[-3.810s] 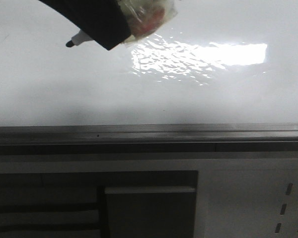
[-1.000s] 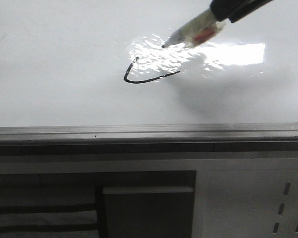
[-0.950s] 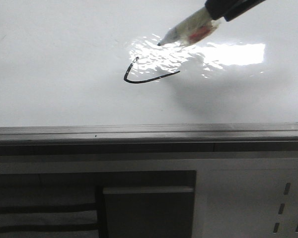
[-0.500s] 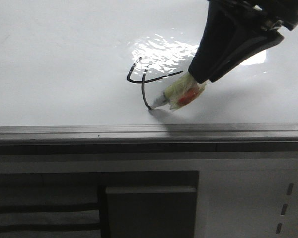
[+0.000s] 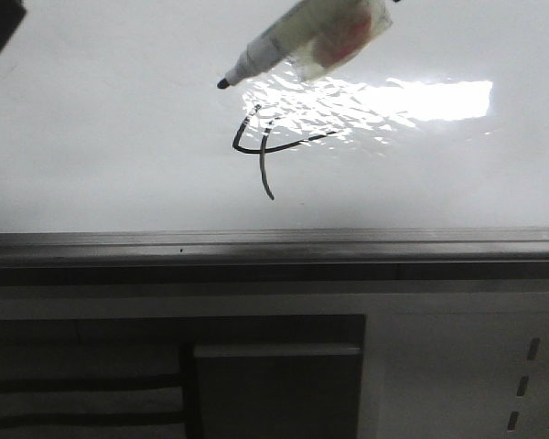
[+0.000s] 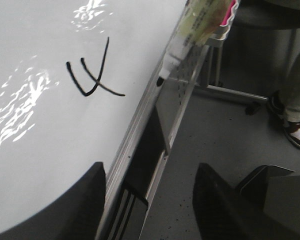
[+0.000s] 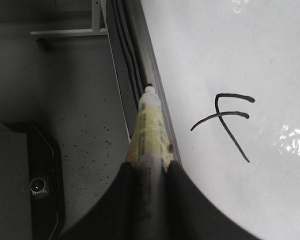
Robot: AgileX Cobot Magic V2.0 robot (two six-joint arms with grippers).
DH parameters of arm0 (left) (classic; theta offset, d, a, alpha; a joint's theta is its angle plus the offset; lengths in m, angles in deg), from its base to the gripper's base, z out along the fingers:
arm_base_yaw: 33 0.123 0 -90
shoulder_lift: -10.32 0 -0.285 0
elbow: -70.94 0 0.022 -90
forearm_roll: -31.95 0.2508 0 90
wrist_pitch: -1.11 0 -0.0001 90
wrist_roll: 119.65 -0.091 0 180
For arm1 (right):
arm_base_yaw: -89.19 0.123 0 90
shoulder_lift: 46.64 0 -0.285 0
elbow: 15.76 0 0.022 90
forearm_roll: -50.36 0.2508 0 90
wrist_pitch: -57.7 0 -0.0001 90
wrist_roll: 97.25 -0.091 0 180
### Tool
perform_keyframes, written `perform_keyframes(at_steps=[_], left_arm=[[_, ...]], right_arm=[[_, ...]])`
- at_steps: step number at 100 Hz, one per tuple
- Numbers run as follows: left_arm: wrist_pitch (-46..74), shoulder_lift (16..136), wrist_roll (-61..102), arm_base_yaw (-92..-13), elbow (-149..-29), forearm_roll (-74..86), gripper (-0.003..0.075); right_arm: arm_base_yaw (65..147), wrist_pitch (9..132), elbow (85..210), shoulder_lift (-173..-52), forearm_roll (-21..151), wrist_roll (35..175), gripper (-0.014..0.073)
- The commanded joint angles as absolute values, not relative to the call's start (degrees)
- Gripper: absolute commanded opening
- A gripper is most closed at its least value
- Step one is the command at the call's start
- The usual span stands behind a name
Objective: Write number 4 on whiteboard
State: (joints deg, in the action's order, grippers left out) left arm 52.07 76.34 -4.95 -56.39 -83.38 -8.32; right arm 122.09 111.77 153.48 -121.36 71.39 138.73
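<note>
Whiteboard (image 5: 91, 146) surface is bare on all sides of the number 4 (image 5: 265, 151), which sits near the grey ledge (image 5: 274, 245) along the lower edge, beside the bright glare. Half a second ago the marker (image 5: 284, 41) tip touched the tail's end; now it hangs lifted above the figure, tip pointing left. The tail stroke slants down toward the ledge. The right gripper (image 7: 151, 172) clamps the marker; the left gripper (image 6: 150, 200) stands wide, holding nothing.

There is 1 whiteboard (image 5: 91, 165) carrying 1 drawn number 4 (image 5: 263, 151), made of 2 strokes, 1 marker (image 5: 297, 41), 1 bright glare patch (image 5: 421, 99) and 1 grey ledge (image 5: 274, 245).
</note>
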Motion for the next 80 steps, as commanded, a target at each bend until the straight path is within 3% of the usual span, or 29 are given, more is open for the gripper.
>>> perform_keyframes(at_steps=[1,38,67,80], left_arm=[[53.15,79.69,-11.10,-56.36,-87.31,-15.69,0.0365],[47.88,92.12,-14.05,-68.59,-94.66,-13.90,0.0365],[45.38,96.43,-14.05,-71.53,-98.26,-13.66,0.0363],[45.60,96.43,-14.05,-71.53,-98.26,-13.51,0.0256]], right_arm=[[122.33,109.33,155.43,-119.88,72.36,144.36,-0.0036],[122.33,108.55,155.43,-119.88,72.36,144.63,-0.0036],[122.33,109.56,155.43,-119.88,72.36,144.63,-0.0036],[122.33,109.75,155.43,-120.08,72.36,144.63,-0.0036]])
